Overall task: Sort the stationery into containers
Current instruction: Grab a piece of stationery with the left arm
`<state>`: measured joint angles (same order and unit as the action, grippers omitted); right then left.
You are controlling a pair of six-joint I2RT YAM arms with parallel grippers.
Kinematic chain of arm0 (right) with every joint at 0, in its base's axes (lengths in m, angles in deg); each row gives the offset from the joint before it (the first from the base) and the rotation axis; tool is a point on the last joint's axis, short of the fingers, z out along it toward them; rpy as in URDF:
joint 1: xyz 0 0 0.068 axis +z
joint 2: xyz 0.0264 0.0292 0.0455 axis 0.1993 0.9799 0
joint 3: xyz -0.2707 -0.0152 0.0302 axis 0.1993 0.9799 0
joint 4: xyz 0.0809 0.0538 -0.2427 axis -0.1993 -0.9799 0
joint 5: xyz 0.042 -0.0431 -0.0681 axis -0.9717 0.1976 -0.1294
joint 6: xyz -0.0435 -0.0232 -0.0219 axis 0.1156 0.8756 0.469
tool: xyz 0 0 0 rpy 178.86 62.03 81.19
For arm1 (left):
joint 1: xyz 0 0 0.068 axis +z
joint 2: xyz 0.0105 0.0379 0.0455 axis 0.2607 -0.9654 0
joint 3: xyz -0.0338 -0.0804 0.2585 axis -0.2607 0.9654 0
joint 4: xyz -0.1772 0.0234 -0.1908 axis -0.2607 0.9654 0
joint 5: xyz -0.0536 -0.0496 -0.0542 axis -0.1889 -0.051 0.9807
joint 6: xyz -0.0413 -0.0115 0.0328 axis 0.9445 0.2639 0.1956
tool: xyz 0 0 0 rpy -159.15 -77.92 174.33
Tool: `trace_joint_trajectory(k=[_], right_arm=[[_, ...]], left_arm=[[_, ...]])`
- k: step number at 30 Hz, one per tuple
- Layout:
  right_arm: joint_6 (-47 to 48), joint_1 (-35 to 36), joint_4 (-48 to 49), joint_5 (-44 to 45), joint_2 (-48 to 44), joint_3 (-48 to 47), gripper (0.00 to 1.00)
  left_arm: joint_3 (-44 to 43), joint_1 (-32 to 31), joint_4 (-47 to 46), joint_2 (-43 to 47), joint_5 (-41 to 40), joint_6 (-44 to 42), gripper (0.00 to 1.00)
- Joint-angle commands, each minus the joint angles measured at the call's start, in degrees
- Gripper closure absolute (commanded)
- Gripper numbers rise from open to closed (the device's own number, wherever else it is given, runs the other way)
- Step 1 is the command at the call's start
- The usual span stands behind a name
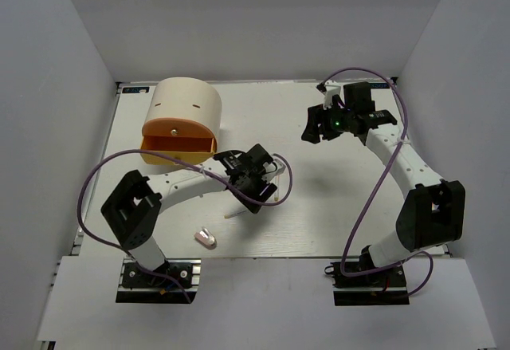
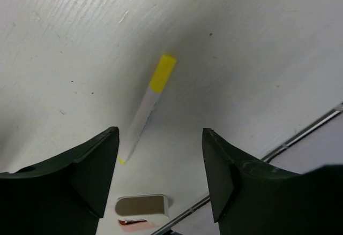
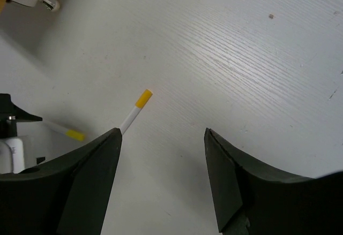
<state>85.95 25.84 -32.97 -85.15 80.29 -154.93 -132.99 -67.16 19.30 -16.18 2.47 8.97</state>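
Pen (image 2: 147, 106) (white, yellow-tipped) lies flat on the surface (image 2: 257, 58) just below my left end effector (image 2: 161, 133), which gapes empty; my right end effector (image 3: 162, 132) hangs open too, holding nothing; eraser (image 2: 142, 206) nearby, box (image 1: 185, 107) drawer (image 1: 177, 147) pulled out

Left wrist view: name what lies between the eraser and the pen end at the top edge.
A thin white pen with a yellow cap lies there, touching neither; the left wrist view shows it.

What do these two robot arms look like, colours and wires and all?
The left arm and right arm have white links and chunky black joints. A purple cable loops along each. Each ends in two dark, blunt fingers. A small green light glows at the right wrist.
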Motion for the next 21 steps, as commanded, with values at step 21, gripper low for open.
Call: trace_joint_trajectory(k=[21], right_arm=[[-1.7,-1.6,0.8,-3.3,-1.0,2.0,0.31]], left_arm=[[6.1,-2.5,-5.3,-6.7,-6.7,-2.1,0.62]])
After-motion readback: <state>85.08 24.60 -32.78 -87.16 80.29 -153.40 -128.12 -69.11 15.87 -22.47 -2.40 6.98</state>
